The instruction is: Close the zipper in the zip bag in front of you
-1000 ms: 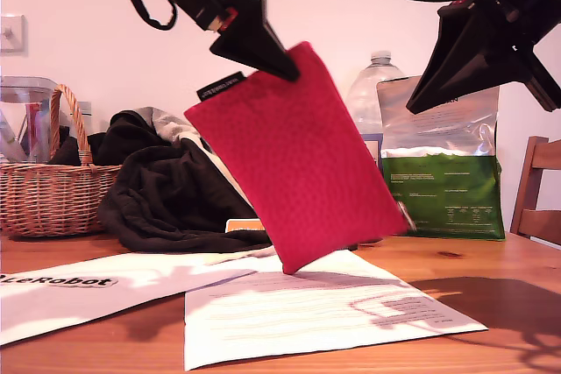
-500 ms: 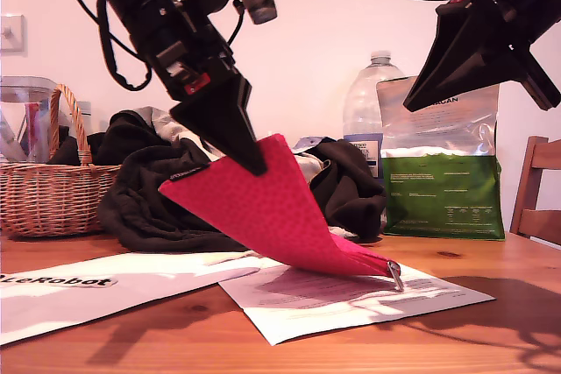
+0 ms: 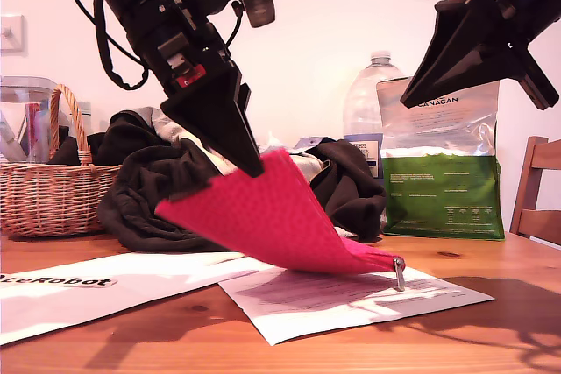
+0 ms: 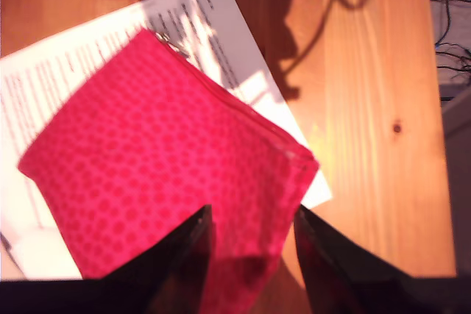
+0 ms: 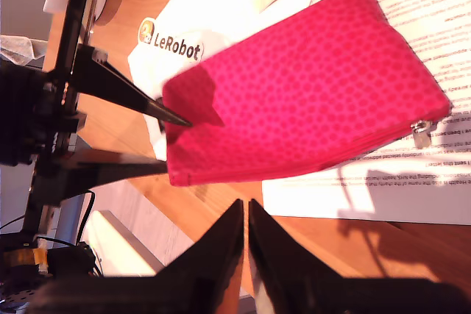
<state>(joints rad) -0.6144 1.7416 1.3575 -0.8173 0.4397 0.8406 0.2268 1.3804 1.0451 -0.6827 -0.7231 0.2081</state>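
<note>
My first gripper (image 3: 254, 164) (image 4: 250, 215) is letting go of one corner of the pink-red dotted zip bag (image 3: 272, 216) (image 4: 162, 152), with that end still up. From there the bag slopes down so its far corner touches a printed sheet (image 3: 351, 295). The red zipper (image 4: 235, 101) runs along one long edge, and its silver pull tab (image 3: 399, 273) (image 4: 171, 43) (image 5: 421, 134) hangs at the low end. High at the exterior view's right, my second gripper (image 3: 408, 102) (image 5: 245, 207) is shut on nothing, well above the bag (image 5: 309, 93).
A wicker basket (image 3: 53, 181) stands at the exterior view's left, with a heap of dark clothes (image 3: 175, 190) behind the bag. A water bottle (image 3: 372, 94) and a green-and-silver Canagan bag (image 3: 443, 164) stand at the back right. A LeRobot sheet (image 3: 79, 291) lies on the wooden table, and a chair (image 3: 535, 190) stands at the right edge.
My first gripper came down and toward the exterior view's left with the bag. The bag went from hanging in the air to resting its low corner on the paper.
</note>
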